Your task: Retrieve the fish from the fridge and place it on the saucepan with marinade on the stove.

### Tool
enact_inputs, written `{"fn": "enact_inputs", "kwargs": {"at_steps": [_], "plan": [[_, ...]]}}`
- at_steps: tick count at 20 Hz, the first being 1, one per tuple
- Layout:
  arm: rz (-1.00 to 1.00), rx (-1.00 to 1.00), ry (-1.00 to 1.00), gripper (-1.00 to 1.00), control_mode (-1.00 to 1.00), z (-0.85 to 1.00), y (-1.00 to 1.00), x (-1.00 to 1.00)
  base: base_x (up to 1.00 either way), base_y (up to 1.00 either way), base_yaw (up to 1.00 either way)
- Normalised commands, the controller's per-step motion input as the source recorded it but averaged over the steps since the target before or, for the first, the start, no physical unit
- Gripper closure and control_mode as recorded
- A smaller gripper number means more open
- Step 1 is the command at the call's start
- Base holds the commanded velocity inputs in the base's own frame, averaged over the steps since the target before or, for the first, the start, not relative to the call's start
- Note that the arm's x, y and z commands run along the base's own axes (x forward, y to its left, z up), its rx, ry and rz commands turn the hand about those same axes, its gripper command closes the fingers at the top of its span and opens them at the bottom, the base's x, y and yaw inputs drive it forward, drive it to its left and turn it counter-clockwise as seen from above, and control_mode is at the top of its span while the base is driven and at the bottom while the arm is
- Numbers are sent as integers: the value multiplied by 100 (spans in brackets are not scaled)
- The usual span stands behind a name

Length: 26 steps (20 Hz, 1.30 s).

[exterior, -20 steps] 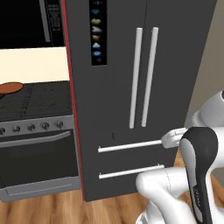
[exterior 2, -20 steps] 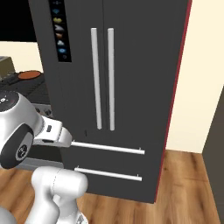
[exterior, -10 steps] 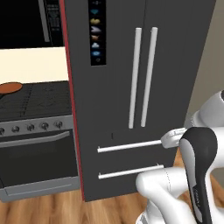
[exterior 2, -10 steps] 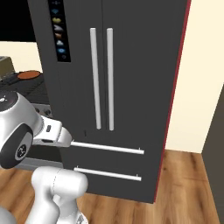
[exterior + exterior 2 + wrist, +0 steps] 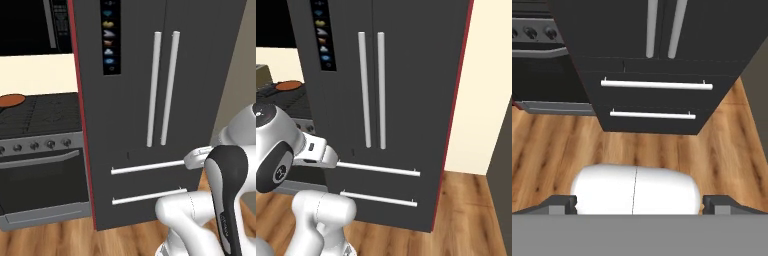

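1. The fridge (image 5: pixel 160 100) stands shut ahead of the hand, both doors closed and both lower drawers pushed in.
2. The hand (image 5: pixel 634 210) looks down and forward at the fridge's foot; its finger tips (image 5: pixel 559 204) sit far apart at the bottom corners of the hand view, so it reads as spread wide and carrying nothing.
3. The fish can't be made out anywhere; with the doors closed, my guess is it lies inside, out of sight.
4. Up and off to the hand's left is the stove (image 5: pixel 40 145), knobs along its front, and on its far left corner the saucepan with marinade (image 5: pixel 11 100), an orange-brown disc.
5. The step in hand, as I judge it, is reaching for a door. The two long white bar handles (image 5: pixel 162 90) stand upright just beside each other, above the hand and well apart from it.
6. To do it well: raise the hand to mid-handle, turn the fingers so they straddle one bar only, not both, and close squarely before pulling.
7. Pull along the door's arc, not straight back, or the grip may slip off the smooth bar.
8. Keep clear of the upper drawer handle (image 5: pixel 657 85), the nearest bar to the hand.
9. Writing: none readable. The door panel (image 5: pixel 110 37) shows a column of small coloured icons, too small to make out.
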Motion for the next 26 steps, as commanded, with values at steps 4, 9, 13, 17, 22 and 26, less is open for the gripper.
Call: {"fn": "enact_inputs", "kwargs": {"at_steps": [4, 9, 13, 17, 22, 26], "plan": [[0, 0, 0, -100, 100, 0, 0, 0, 3, -27, 0], [0, 0, 0, -100, 100, 0, 0, 0, 0, -48, 0], [0, 0, 0, -100, 100, 0, 0, 0, 0, -27, 0], [0, 0, 0, -100, 100, 0, 0, 0, 0, 0, 0], [0, 0, 0, -100, 100, 0, 0, 0, 0, 0, 0], [0, 0, 0, -100, 100, 0, 0, 0, 2, 4, -1]]}}
